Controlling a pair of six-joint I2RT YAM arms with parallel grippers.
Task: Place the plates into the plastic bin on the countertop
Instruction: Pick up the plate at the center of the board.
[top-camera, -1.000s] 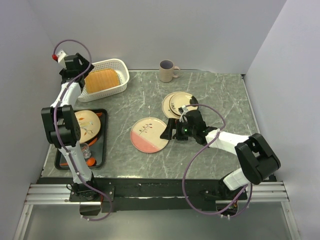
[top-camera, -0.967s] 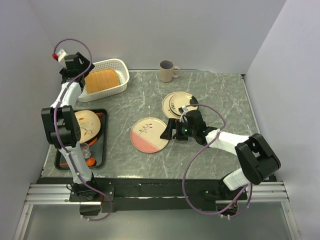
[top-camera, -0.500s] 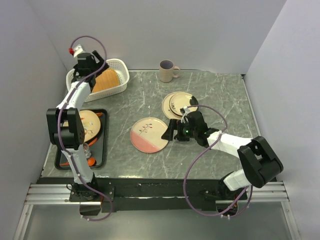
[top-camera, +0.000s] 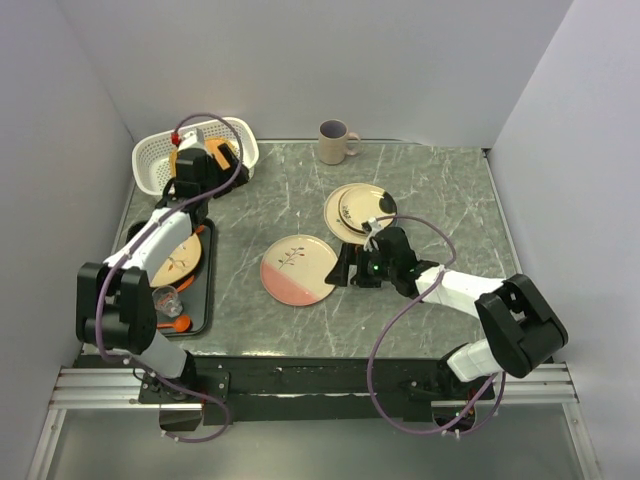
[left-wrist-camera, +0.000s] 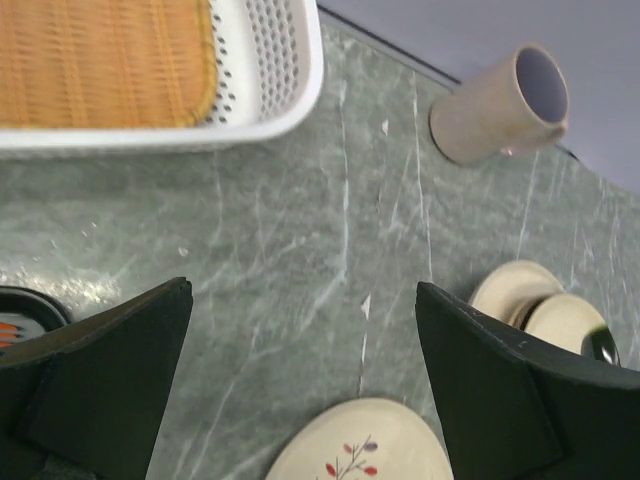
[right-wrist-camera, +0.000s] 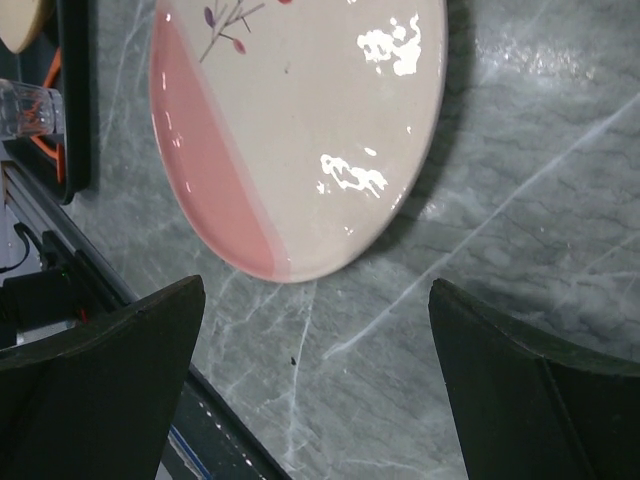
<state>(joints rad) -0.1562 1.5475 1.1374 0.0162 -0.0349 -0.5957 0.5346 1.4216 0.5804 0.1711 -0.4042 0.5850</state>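
Tan-orange woven mat was logged inside plastic bin (left-wrist-camera: 270, 50); half-pink plate (top-camera: 298, 268) and stacked cream plates (top-camera: 352, 208) right of bin, plus a cream plate (top-camera: 180, 258) on black tray (top-camera: 201, 303) before it, were judged outstanding; left gripper (left-wrist-camera: 302, 330) and right gripper (right-wrist-camera: 318, 300) were spread wide, empty.

White links (top-camera: 455, 283), black joints (top-camera: 515, 320), looping purple cables (top-camera: 369, 365), blunt black jaws.
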